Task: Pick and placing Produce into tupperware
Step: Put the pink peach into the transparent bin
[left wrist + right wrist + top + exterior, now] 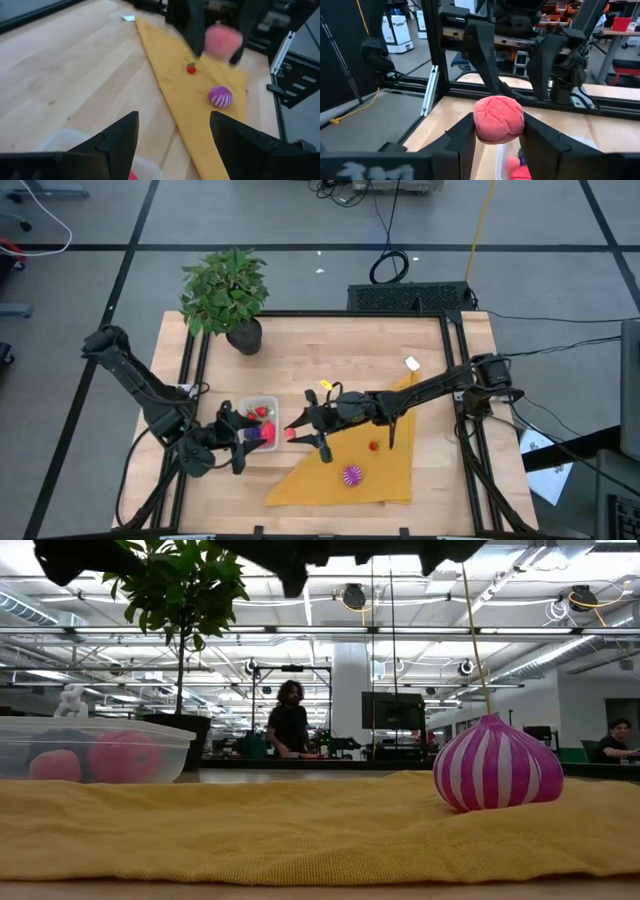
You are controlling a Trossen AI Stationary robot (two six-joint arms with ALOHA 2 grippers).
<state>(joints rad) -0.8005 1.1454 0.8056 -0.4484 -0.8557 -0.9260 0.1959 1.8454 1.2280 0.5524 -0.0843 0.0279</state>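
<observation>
Pink and crinkled, the soft round produce piece (499, 119) sits clamped between the fingers of my right gripper (297, 432), raised off the tabletop (330, 345) just beside the tupperware (262, 402), on the side facing the yellow cloth (380, 470). I judge it is held there, clear of the rim, so it can pass over the wall and drop straight in. The clear tupperware already holds a few red and pink pieces (124, 756), which I read as the task being partly done. My left gripper (237, 448) waits at the tupperware's near edge with its fingers apart and nothing between them, probably kept close to steady the light box if it slides. On the cloth, well away from the tupperware, the striped purple-and-white onion-shaped piece (351, 474) and a tiny red piece (373, 446) lie apart from each other, both not yet collected. The potted plant (228, 292) stands beyond the tupperware toward the far edge of the tabletop, out of my working path.
</observation>
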